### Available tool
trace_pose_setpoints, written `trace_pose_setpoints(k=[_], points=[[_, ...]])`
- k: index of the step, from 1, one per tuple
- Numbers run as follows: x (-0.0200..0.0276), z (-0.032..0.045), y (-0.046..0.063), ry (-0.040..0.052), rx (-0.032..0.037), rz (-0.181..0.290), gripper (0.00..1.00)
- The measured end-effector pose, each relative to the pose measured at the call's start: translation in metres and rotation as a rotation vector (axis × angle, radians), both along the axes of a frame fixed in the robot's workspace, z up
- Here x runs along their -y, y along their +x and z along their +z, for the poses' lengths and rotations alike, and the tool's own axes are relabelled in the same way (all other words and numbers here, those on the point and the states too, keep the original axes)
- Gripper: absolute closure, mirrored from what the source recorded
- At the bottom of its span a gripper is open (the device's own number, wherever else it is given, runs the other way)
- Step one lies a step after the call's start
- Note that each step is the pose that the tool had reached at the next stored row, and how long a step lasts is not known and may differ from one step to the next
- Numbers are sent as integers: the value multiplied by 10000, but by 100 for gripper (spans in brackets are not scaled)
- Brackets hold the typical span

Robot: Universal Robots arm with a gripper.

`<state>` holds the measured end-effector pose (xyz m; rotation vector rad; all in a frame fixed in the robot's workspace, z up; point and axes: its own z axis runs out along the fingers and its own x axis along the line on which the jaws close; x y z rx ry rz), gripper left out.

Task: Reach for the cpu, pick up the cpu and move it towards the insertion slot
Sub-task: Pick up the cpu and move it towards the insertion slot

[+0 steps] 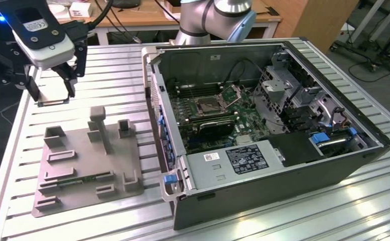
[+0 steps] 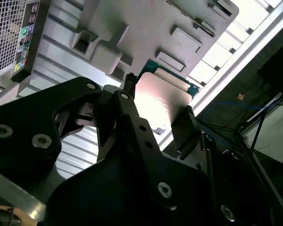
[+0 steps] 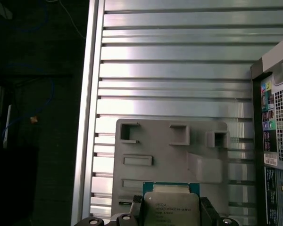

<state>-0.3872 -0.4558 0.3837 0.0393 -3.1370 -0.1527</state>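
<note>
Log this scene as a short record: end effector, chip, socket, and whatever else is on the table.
end effector: shut on the chip
chip: flat, gripped by two opposite edges
socket: lid raised, inside the open computer case
grey plate: on the table, to the exterior view's left of the case

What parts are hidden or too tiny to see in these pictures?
- First wrist view: the small, flat, silvery square cpu is cut off by the picture's edge.
- Second wrist view: fingers of the black gripper cover parts of its edges.
- Exterior view: the held cpu looks too small to show its face.
- Exterior view: the dark centre of the shiny silver-framed insertion slot is too small to make out.
</note>
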Motion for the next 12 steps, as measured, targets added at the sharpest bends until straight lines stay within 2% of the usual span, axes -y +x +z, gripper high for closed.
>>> trace_pose_setpoints(k=[12], points=[[0, 0, 149, -1, -1, 0, 45]])
